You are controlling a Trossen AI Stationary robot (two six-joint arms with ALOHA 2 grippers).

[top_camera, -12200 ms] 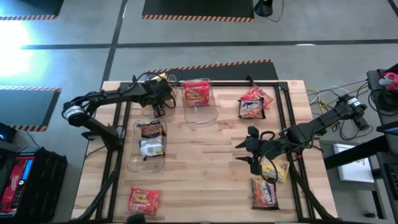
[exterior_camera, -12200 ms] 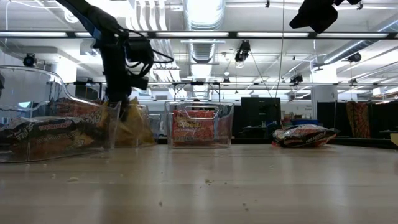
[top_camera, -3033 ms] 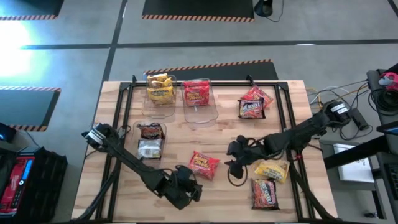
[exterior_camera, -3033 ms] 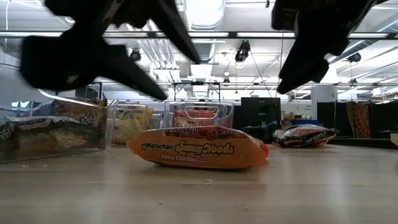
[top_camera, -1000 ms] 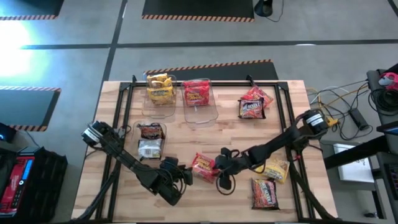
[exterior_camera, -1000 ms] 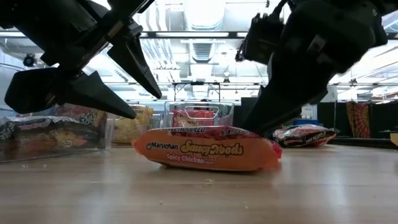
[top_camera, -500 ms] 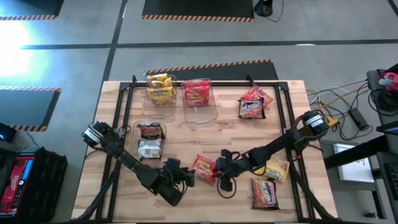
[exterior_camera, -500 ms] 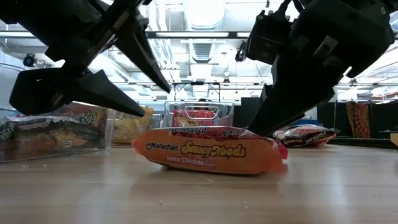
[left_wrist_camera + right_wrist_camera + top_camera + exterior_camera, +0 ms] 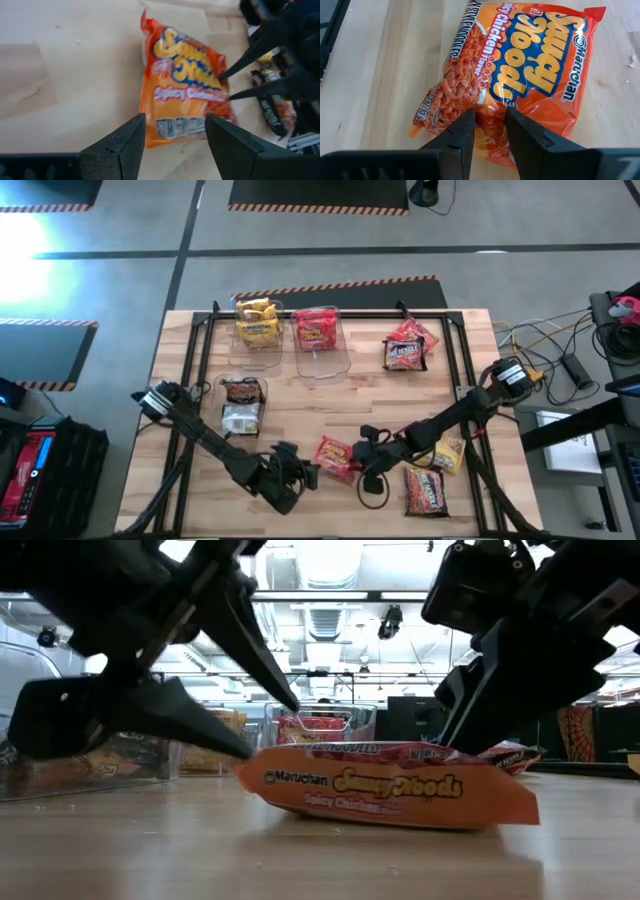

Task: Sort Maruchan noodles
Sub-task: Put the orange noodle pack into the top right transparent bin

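- Yellow packets [image 9: 256, 321] in far-left clear bin [image 9: 243, 352]; red packet [image 9: 317, 328] in neighbouring bin [image 9: 330, 365]; dark packets [image 9: 241, 403] in nearer bin [image 9: 232, 443].
- Orange Spicy Chicken packet [image 9: 335, 457] on table [image 9: 300, 405], pinched at its edge by right gripper [image 9: 366, 452].
- Left gripper [image 9: 306, 472] part open, just beside it.

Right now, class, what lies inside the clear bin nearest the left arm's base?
Inside the clear bin lie a dark brown-red packet and a silvery packet beside it. Whether anything lies under them cannot be seen; they cover the floor of the bin.
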